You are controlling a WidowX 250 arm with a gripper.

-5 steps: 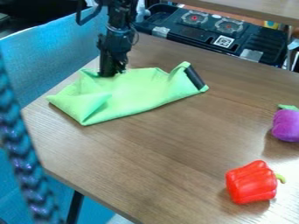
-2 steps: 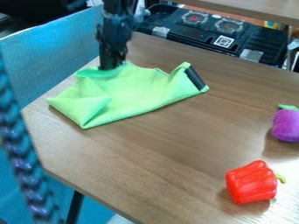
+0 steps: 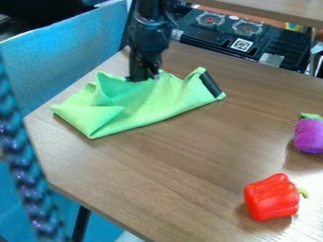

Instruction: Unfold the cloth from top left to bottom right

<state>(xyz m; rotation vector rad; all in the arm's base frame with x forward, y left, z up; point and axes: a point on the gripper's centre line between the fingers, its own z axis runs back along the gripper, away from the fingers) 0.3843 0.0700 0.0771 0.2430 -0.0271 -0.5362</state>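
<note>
Gripper (image 3: 142, 79) touches the green cloth (image 3: 135, 105) at its far edge. It is nearly closed and holds the cloth.

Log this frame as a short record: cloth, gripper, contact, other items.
cloth: green, partly folded, bunched near the gripper
gripper: at the cloth's far edge
contact: gripper holds the cloth
dark strip: at the cloth's right end
red pepper: on the table, near side
purple toy: right edge of view
task state: cloth not yet unfolded
</note>
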